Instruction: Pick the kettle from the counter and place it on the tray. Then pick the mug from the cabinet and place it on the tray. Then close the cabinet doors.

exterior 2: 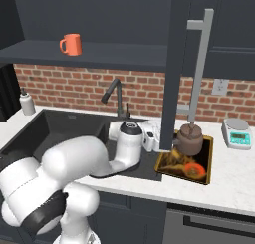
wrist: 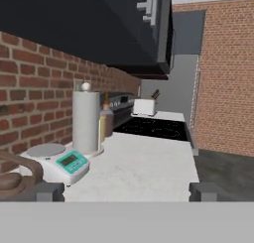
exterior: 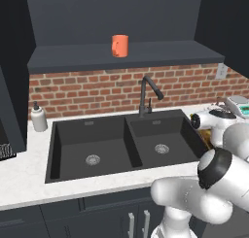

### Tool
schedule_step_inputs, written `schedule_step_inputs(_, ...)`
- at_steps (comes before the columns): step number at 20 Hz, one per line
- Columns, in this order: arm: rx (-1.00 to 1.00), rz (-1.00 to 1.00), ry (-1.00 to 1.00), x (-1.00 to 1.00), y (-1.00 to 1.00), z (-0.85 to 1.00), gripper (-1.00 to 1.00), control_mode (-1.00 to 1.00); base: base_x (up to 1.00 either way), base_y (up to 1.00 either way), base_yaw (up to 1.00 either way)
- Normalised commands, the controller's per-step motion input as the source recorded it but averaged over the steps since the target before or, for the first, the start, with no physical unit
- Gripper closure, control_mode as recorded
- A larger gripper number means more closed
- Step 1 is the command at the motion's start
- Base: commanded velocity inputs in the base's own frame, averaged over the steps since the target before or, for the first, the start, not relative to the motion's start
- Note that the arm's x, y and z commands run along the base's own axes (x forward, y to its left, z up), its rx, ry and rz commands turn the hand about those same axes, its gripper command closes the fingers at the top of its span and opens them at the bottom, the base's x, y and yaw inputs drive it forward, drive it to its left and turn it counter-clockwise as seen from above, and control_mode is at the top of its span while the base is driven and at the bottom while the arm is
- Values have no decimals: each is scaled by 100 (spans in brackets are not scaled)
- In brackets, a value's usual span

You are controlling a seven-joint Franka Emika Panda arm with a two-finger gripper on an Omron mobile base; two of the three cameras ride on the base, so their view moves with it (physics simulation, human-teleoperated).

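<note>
Sitting on the tray (exterior 2: 206, 158), the kettle (exterior 2: 191, 140) looked already placed, so the mug (exterior 2: 71, 44) seemed the thing next in hand. It stood upright on the shelf of the cabinet (exterior 2: 99, 54), high above the sink (exterior: 121, 140), with its handle turned toward the left in the right base view. The gripper (wrist: 126, 191) was low, at counter height just beside the tray, with its fingers spread wide and nothing between them; in the hand view the kettle's arched handle and lid lay at the lower left, close by one fingertip (wrist: 47, 191) but outside the jaws. That camera looked along the counter (wrist: 144, 167) past the white kitchen scale (wrist: 57, 162) and a paper towel roll (wrist: 87, 120), away from the mug. From the fingers, then, the mug lay well up and off to the left, well apart from the hand, so the coming reach would likely call for a long lift and a swing back across the sink. One cabinet door (exterior 2: 174, 63) hung open in front of the tray, its bar handle (exterior 2: 199, 63) close above the kettle, which might crowd the rising arm. A soap bottle (exterior: 39, 118) stood at the sink's far left.
</note>
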Motion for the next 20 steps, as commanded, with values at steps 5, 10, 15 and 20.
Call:
schedule_step_inputs(5, 0, 0, 2, -44, 41, 74, -100, -100, 0, 0, 0)
schedule_step_inputs(10, 0, 0, 14, -60, 45, 60, -100, -100, 0, 0, 0)
schedule_step_inputs(15, 0, 1, 16, -55, 55, 50, -100, -100, 0, 0, 0)
schedule_step_inputs(20, 1, 17, 9, -46, 63, 53, -100, -100, 0, 0, 0)
